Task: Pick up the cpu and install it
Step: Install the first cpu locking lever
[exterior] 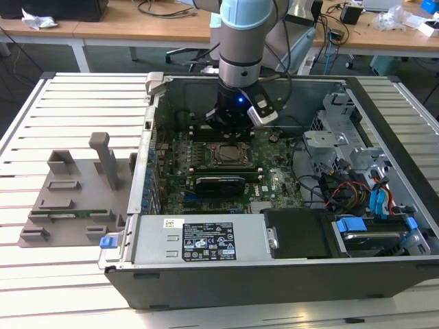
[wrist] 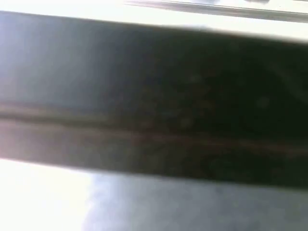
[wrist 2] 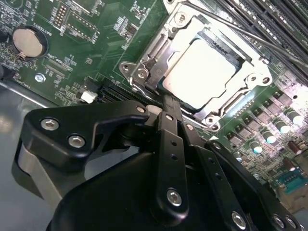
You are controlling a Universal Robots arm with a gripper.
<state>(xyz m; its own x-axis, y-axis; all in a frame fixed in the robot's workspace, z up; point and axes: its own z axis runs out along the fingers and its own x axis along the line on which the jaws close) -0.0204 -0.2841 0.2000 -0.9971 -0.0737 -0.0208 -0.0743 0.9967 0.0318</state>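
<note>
On the exterior view's left a grey fixture tray (exterior: 75, 199) lies on the slatted tabletop (exterior: 41, 288); to its right stands the open computer case (exterior: 288, 274). The hand (exterior: 232, 122) hangs inside it, just beyond the socket (exterior: 230, 155). In the second wrist view the cpu (wrist 2: 204, 73) lies flat in the socket frame, right ahead of the fingers (wrist 2: 169, 130), which look drawn together and hold nothing.

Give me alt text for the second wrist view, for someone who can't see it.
A silver-topped cpu sits inside the metal-framed socket on a green motherboard, seen from close above. The black gripper fills the foreground, its tip at the socket's edge. A round coin battery sits on the board.
</note>
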